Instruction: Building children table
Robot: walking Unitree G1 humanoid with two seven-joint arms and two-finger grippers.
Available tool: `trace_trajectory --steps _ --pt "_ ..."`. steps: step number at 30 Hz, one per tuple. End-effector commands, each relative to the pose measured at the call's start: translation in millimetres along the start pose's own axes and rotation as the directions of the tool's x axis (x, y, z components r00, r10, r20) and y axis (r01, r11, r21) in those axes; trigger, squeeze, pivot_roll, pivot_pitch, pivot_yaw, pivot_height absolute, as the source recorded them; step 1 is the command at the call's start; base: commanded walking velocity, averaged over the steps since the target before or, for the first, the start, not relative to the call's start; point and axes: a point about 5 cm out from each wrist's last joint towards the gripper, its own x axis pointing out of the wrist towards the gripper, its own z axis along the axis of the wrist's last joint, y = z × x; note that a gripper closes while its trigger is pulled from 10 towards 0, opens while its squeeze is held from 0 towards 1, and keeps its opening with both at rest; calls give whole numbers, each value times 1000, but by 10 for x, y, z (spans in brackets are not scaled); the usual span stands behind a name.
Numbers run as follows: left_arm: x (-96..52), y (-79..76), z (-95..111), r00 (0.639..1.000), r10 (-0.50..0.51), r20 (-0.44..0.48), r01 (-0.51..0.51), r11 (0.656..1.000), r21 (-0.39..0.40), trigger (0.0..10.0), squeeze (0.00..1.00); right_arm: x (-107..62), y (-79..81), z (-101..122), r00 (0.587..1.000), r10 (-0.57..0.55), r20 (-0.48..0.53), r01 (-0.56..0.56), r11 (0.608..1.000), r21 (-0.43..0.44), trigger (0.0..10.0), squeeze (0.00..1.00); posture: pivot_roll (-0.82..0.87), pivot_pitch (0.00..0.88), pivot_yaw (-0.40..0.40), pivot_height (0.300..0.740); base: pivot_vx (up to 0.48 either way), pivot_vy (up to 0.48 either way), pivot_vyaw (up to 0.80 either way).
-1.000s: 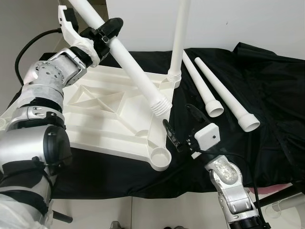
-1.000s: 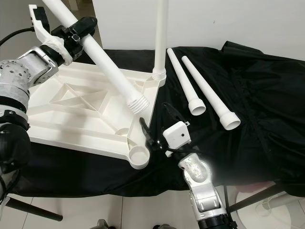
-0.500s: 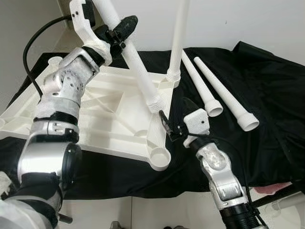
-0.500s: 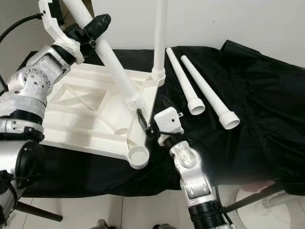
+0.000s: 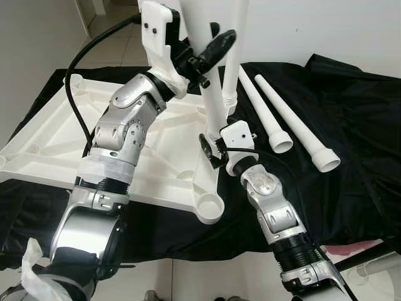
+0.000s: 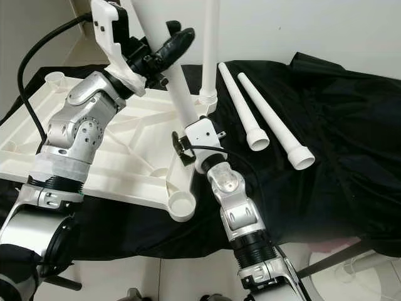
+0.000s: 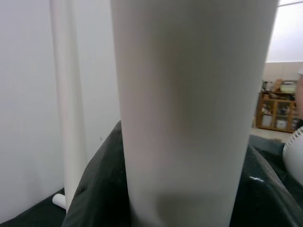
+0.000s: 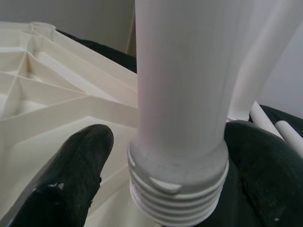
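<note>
A: Where's the leg?

B: The held leg (image 5: 210, 81) stands near vertical at upper centre of the head view, its threaded end (image 8: 177, 182) low over the tabletop's right edge. The left gripper (image 5: 203, 53) has its fingers clamped on the shaft up high. The right gripper (image 5: 213, 145) is down at the threaded collar, fingers spread wide either side of it, one fingertip (image 8: 75, 170) clear of the plastic. Not gripping, as far as I can tell.

A: Tabletop position?

B: The tabletop (image 5: 56, 132) lies upside down on the black cloth (image 5: 351, 113), filling the left half of the frame, ribs up. The empty corner socket (image 5: 210, 210) is at lower centre, nearer the camera than the thread.

A: How do we do this step cleanly?

B: My read: carry the thread over that socket, keep the shaft plumb, and use the right fingers as a guide at the collar, not a clamp. Seat it square first, then turn from the upper grip. A tilted start will probably cross-thread.

A: Counts?

B: Four legs in all. One mounted leg (image 5: 235, 56) stands upright in the far right corner, just behind the held one. Two spare legs (image 5: 276, 119) lie side by side on the cloth at right, wide ends toward the camera. One tabletop. Two further corner sockets show on its left, both empty.
</note>
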Motion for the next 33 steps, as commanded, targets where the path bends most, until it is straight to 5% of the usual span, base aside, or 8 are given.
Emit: trace_trajectory --steps 1,20,23,25,28,29,33 --pt "31 -79 52 1000 -14 27 13 999 36 10000 0 56 2 -1 1000 -15 -10 14 1000 -27 10000 0 -56 79 16 740 0 0 0" --pt "79 -206 -5 1000 -24 14 24 998 62 10000 0 248 -4 176 997 -34 68 43 992 -121 10000 0 -49 77 15 740 0 0 0" --pt "80 -205 -6 1000 -22 13 21 998 61 10000 0 247 -6 168 997 -35 67 43 992 -121 9333 0 -49 77 16 740 0 0 0" --pt "84 -203 -7 1000 -19 11 18 998 62 10000 0 249 -3 151 998 -32 60 39 993 -114 4510 0 -49 75 17 740 0 0 0" --pt "86 -204 -7 1000 -19 9 18 998 66 10000 0 249 6 142 998 -29 57 35 993 -111 3922 0 -48 73 18 740 0 0 0" --pt "89 -207 -5 1000 -21 7 21 997 71 10000 0 249 18 122 999 -26 47 31 994 -106 0 0 -45 72 20 740 0 0 0" --pt "94 -218 0 1000 -26 6 26 997 76 10000 0 253 35 92 999 -25 28 27 995 -92 0 0 -44 73 19 740 0 0 0"
